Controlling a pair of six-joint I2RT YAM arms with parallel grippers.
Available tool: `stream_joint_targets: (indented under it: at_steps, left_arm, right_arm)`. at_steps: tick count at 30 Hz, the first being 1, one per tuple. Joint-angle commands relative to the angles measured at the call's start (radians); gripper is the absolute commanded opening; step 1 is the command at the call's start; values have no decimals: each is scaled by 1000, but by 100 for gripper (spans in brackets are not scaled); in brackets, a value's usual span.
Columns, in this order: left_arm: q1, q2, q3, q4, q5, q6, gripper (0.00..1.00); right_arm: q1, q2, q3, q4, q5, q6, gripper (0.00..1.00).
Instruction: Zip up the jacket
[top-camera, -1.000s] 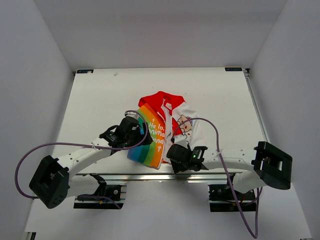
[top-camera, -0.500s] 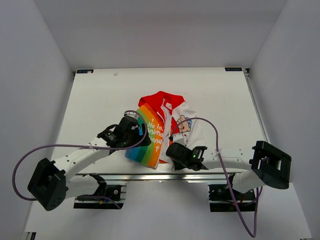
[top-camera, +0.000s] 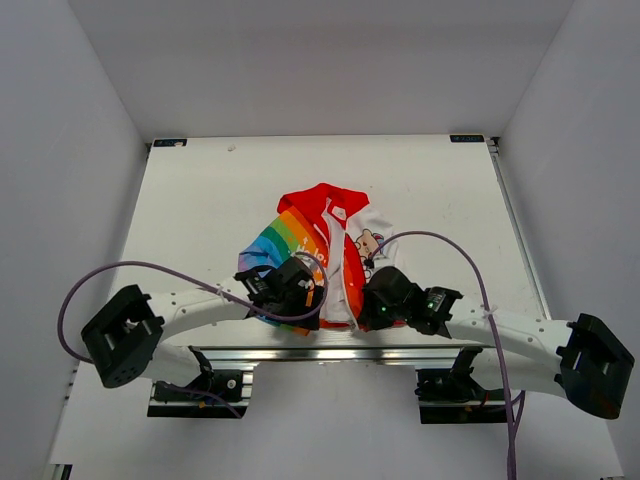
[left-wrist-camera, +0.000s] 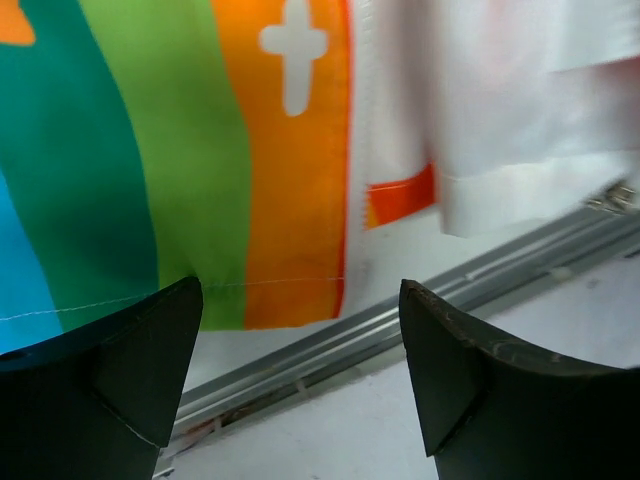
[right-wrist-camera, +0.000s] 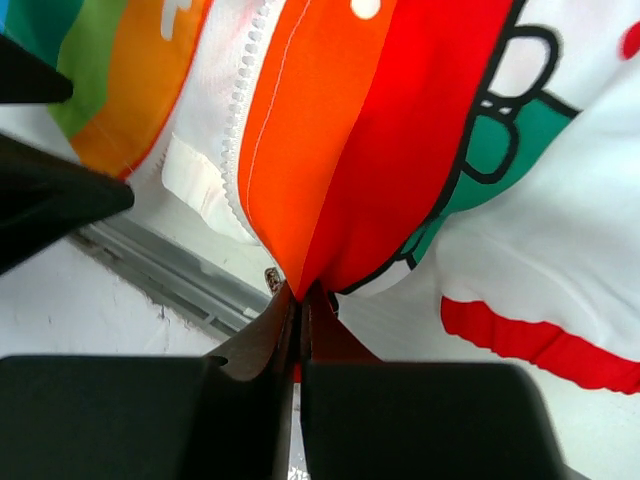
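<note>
Seen from above, the jacket (top-camera: 325, 245) lies spread on the white table (top-camera: 200, 190). Its lower hem is just beside the metal rail (top-camera: 250, 354) along the table's near edge, and its red hood is on the side away from that rail. The rainbow-striped front is the left half, and the white half with the cartoon print is the right. The left gripper (top-camera: 300, 290) sits over the rainbow hem, close to the rail. The right gripper (top-camera: 372, 305) is at the hem of the other front edge, about as close to the rail. The jacket's front opening lies between the two grippers.

In the left wrist view, the left gripper (left-wrist-camera: 300, 300) is spread wide, its dark fingers (left-wrist-camera: 130, 370) well apart with nothing clamped. Between them show the green and orange stripes of the jacket (left-wrist-camera: 200, 150), a strip of bare table and the rail (left-wrist-camera: 340, 340), which runs at a slant just past the hem. To the right, the white front's hem reaches nearer the rail.

In the right wrist view, the right gripper (right-wrist-camera: 298, 305) is clenched. Its jaws are pressed together on a fold of orange-red fabric at a bottom corner of the jacket (right-wrist-camera: 400, 110). White zipper teeth (right-wrist-camera: 243, 110) run along the orange edge away from the pinch. The rail (right-wrist-camera: 160, 265) passes just beside the pinched fold.
</note>
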Motion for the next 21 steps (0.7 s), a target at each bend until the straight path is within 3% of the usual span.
stream_joint_targets:
  at_steps: [1, 5, 11, 21]
  left_arm:
    - [-4, 23, 40, -35, -33, 15, 88]
    - [-10, 41, 33, -32, -25, 15, 86]
    - [-25, 87, 58, -49, -62, 1, 74]
    - [-116, 162, 90, -167, -192, -66, 70]
  right_arm:
    - [-13, -18, -15, 26, -60, -24, 0]
    - [-16, -12, -18, 29, -54, -27, 0]
    - [-17, -15, -28, 33, -46, -22, 0]
    - [-19, -21, -55, 19, -2, 11, 0]
